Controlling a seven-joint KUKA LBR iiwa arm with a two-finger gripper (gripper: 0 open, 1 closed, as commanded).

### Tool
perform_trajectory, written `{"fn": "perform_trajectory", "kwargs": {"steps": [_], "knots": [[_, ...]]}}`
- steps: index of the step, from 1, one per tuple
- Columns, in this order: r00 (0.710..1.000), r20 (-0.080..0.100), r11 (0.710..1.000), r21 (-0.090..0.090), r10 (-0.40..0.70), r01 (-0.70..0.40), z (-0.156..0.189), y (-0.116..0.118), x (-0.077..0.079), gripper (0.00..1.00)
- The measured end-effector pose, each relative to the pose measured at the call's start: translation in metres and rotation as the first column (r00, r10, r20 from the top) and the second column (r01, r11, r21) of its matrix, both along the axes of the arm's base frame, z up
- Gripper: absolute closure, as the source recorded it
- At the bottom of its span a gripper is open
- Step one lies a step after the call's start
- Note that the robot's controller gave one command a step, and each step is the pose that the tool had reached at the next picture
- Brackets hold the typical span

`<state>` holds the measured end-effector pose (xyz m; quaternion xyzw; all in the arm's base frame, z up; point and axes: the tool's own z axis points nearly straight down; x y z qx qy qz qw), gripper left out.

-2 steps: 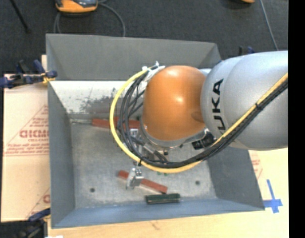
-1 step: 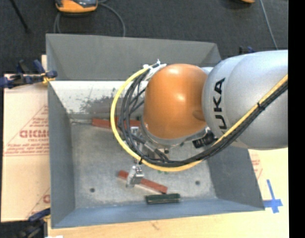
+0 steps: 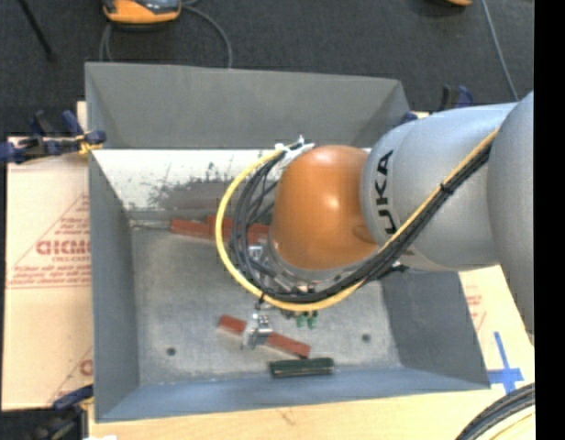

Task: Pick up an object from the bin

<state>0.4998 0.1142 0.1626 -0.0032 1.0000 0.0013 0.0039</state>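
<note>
A flat red strip [image 3: 287,344] lies near the front wall of the bin [image 3: 113,273], its long axis running left to right, right end slightly nearer the front. The jaws sit over its middle; open or closed, I cannot tell.

In the bin [image 3: 108,273], the gripper [image 3: 258,333] is over a strip [image 3: 287,344] near the front. A bar [image 3: 301,367] lies just before it. A second strip [image 3: 193,228] lies far behind.

Robotics lab: industrial arm [image 3: 448,191] over grey metal bin [image 3: 113,273], dark carpet floor [image 3: 310,26], cables [image 3: 214,30].
</note>
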Motion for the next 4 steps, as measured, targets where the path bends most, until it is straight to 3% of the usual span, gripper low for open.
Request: {"fn": "perform_trajectory", "kwargs": {"steps": [1,2,3,4], "knots": [[0.999,-0.008,0.999,-0.003,-0.035,0.035,-0.002,-0.050,-0.007,0.00],[0.979,-0.005,0.979,-0.001,-0.205,0.205,-0.038,-0.030,-0.013,0.00],[0.997,-0.005,0.997,-0.003,-0.080,0.080,-0.082,-0.016,-0.015,0.00],[0.892,-0.011,0.892,0.008,-0.452,0.452,-0.084,-0.014,-0.023,1.00]]}}
